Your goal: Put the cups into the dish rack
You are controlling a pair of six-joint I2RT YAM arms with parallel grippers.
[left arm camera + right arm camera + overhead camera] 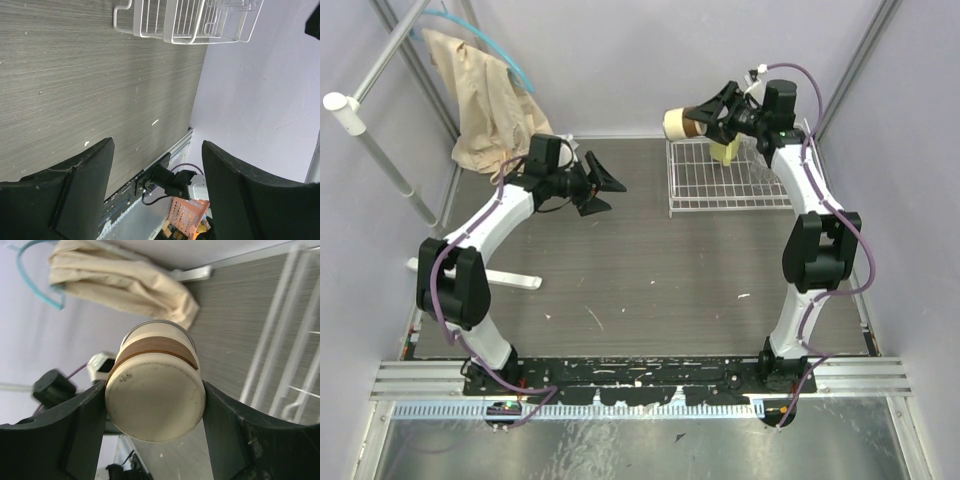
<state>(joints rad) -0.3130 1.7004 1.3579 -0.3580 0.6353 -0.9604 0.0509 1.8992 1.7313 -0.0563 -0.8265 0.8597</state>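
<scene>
Cream cup snug in right hand

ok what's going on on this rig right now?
The right arm is loading cups into a white wire rack at the far right of the table. The right gripper holds a cream cup with a brown band, tipped on its side, in the air by the rack's far left corner. A yellow mug already sits in the rack. The left gripper is open and empty, left of the rack.
</scene>
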